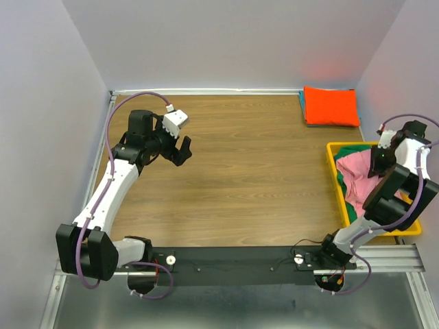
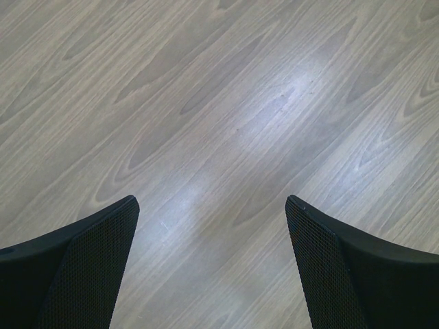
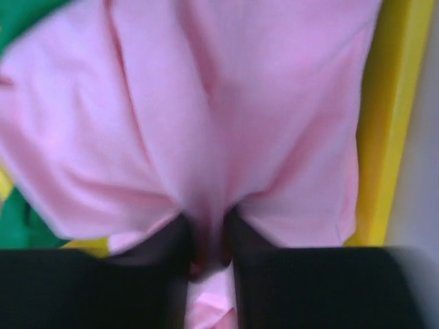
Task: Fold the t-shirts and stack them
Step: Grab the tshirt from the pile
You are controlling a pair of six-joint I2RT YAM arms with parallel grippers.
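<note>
Your right gripper (image 3: 208,236) is pinching a ridge of the pink t-shirt (image 3: 226,103), with cloth bunched between its fingers. That shirt lies crumpled in the yellow bin (image 1: 332,164), its long axis running near-to-far along the bin and its creases fanning away from the fingers, on top of a green t-shirt (image 1: 351,149). The folded orange t-shirt (image 1: 331,105) sits at the far right corner of the table (image 1: 254,171), long side across. Your left gripper (image 1: 182,151) hangs spread wide over bare wood, well apart from every shirt
</note>
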